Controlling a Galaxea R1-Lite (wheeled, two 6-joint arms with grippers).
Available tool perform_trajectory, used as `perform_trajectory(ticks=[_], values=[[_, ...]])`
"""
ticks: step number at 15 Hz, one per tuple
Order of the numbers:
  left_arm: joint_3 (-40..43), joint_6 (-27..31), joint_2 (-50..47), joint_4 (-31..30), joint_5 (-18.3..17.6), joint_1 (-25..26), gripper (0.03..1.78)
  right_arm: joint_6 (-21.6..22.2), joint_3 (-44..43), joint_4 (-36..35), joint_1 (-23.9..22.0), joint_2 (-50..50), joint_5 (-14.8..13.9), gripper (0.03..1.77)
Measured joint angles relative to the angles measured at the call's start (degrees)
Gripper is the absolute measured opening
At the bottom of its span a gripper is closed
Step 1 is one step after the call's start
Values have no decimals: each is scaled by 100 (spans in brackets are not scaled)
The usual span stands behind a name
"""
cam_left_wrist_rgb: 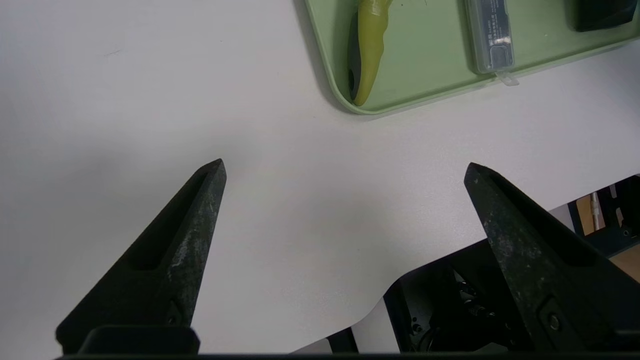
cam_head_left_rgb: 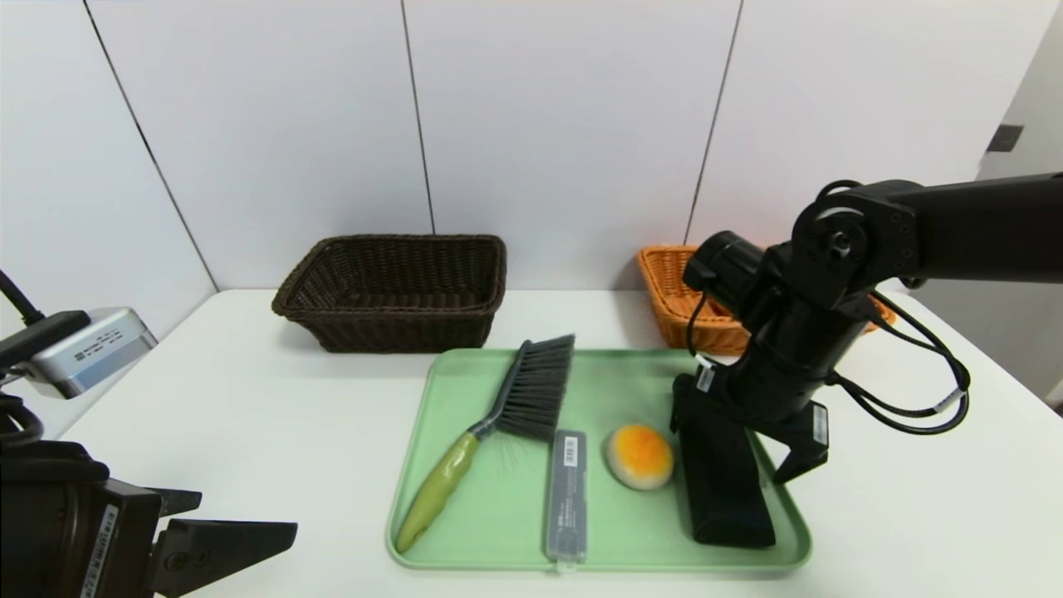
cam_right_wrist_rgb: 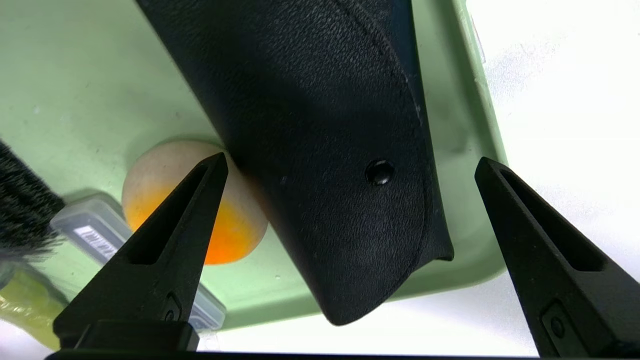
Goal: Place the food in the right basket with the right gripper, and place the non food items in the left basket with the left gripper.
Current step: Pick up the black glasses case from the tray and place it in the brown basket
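- While the left gripper [cam_head_left_rgb: 249, 531] sits low at the lower left of the head view, its fingers [cam_left_wrist_rgb: 200, 210] are spread wide over bare white table [cam_head_left_rgb: 249, 399], holding nothing.
- Further up, left of centre, the dark brown basket [cam_head_left_rgb: 394, 291] stands at the table's back edge by the wall.
- At centre, a green tray [cam_head_left_rgb: 498, 498] carries the goods: the brush [cam_head_left_rgb: 515, 407] lies slantwise at its left, green handle toward the lower left corner, bristles toward the top.
- Just right of the brush, the slim grey case [cam_head_left_rgb: 566, 494] lies lengthwise, its near end reaching the tray's front rim.
- Right of the case sits the pale bun [cam_head_left_rgb: 639, 456] with its orange top, close beside the black pouch [cam_head_left_rgb: 727, 490].
- Over the pouch hangs the right gripper [cam_head_left_rgb: 747, 440], pointing down, fingers [cam_right_wrist_rgb: 170, 240] parted wide to either side of it, gripping nothing.
- Behind that arm, at the right, the orange basket [cam_head_left_rgb: 673, 291] is partly hidden.
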Motion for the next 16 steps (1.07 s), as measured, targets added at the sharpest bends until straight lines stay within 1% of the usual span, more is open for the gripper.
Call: perform_trajectory(ticks=[4,8,11,12,14,16], values=[[0,0,26,-5,0,0,169,2,-30,-27,-18,146,106,171],[13,0,35,-5,-2,0,169,2,-44,-35,-16,230,146,171],[33,-10,37,-10,0,0,169,5,-45,-63,-20,245,152,124],[39,-7,37,-7,0,0,169,5,-52,-66,-18,247,163,111],[41,-11,35,-10,2,0,169,2,-66,-71,-18,256,238,90],[46,-16,28,-2,0,0,169,2,-72,-68,-16,256,244,75]])
